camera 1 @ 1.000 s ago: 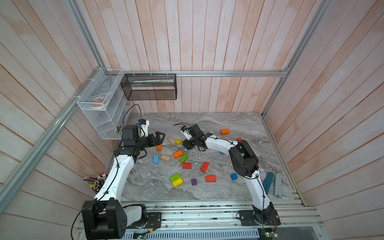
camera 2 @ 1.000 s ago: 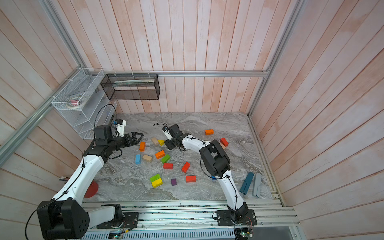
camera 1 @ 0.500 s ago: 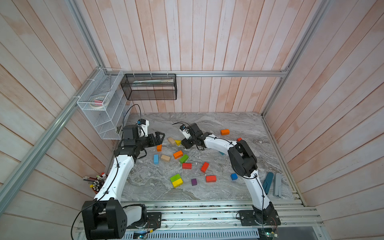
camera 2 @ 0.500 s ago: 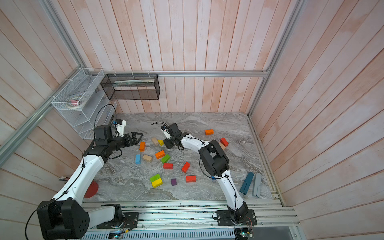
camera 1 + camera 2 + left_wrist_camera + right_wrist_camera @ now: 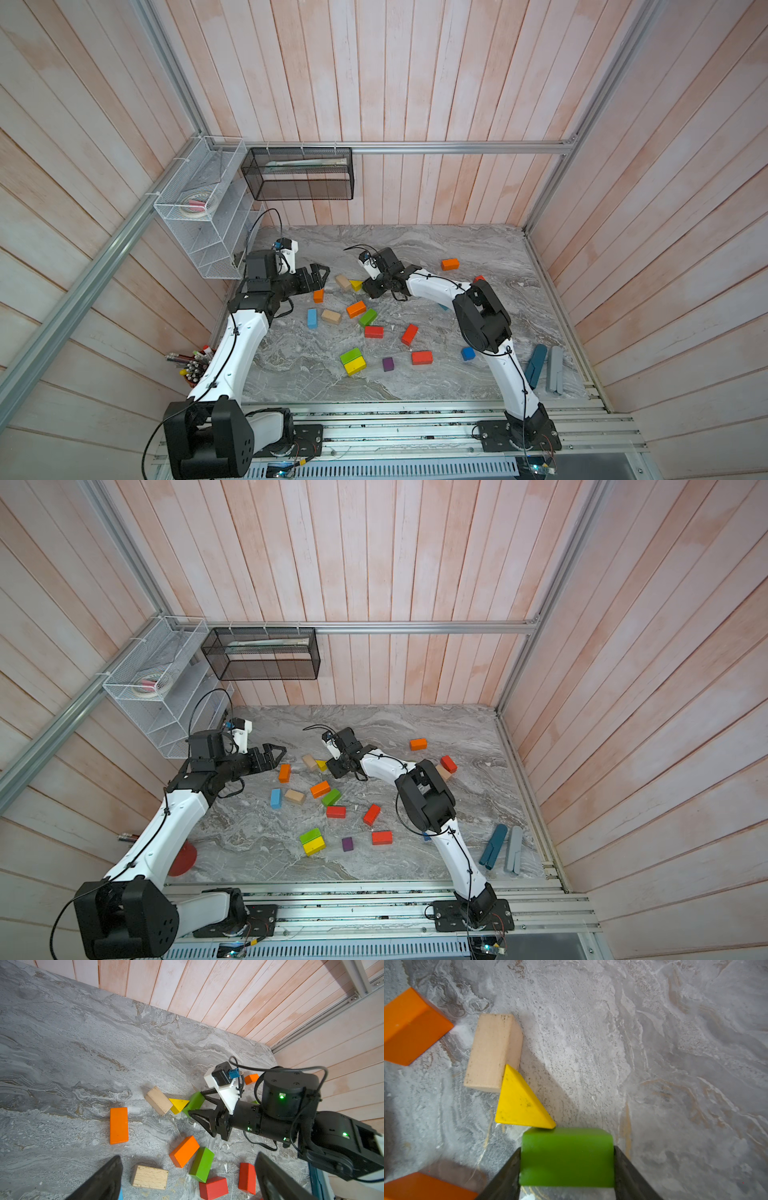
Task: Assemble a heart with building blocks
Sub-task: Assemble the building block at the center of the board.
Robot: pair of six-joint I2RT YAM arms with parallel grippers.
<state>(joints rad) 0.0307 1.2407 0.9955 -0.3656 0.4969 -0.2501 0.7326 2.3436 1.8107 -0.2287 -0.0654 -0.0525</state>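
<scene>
While the right claw (image 5: 566, 1153) is pinching a green block (image 5: 568, 1167) between its jaws, the left claw (image 5: 324, 278) is hanging spread wide, holding nothing.
The green block's front edge is touching one tip of a yellow wedge (image 5: 519, 1103), which is lying flat against a tan brick (image 5: 492, 1051). An orange brick (image 5: 318, 295) is lying just beside the left claw. Other blocks are lying scattered across the table (image 5: 457, 249), nearer the arms' bases.
</scene>
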